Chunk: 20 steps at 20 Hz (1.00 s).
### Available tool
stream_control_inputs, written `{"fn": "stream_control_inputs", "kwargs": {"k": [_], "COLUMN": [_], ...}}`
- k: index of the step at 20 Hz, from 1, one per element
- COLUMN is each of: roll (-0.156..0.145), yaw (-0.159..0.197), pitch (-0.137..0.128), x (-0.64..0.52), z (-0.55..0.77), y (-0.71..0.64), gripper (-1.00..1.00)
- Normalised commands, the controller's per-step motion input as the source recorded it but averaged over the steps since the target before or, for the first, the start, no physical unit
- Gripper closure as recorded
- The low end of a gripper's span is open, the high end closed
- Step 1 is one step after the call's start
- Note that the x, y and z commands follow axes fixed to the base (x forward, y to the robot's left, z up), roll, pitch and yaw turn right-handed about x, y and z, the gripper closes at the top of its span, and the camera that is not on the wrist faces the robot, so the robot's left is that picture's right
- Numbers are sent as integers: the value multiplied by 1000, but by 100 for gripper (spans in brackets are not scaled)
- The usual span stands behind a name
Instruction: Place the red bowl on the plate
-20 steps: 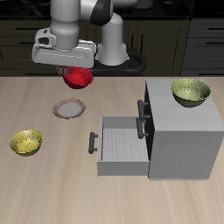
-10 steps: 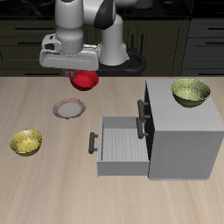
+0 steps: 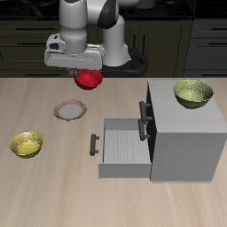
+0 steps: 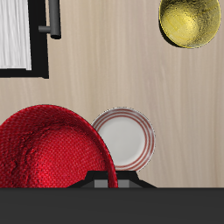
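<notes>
My gripper [image 3: 85,74] is shut on the rim of the red bowl [image 3: 88,81] and holds it in the air, tilted, above the table and a little farther back than the plate [image 3: 70,110]. In the wrist view the red bowl [image 4: 48,149] fills much of the frame next to the plate [image 4: 125,138], which has a pale centre and pinkish-brown rim and lies bare on the table. The fingertips are visible at the bowl's rim.
A grey cabinet [image 3: 182,133] with its open drawer [image 3: 120,146] stands beside the plate. One yellow-green bowl [image 3: 192,92] sits on the cabinet top; another [image 3: 27,144] sits on the table nearer the front edge, also in the wrist view [image 4: 190,22].
The gripper with the red bowl has shifted sideways toward the cabinet and slightly lower over the last second. The plate and yellow-green bowls have not moved.
</notes>
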Motion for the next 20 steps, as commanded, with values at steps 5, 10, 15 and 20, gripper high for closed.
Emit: {"fn": "stream_control_inputs", "kwargs": {"k": [5, 10, 15, 20], "roll": [-19, 11, 7, -48], "yaw": [16, -11, -24, 54], "pitch": [-25, -16, -29, -43], "x": [-193, -179, -180, -76], "z": [-21, 16, 21, -81], "y": [7, 141, 88, -147], "gripper": [100, 100, 100, 100]}}
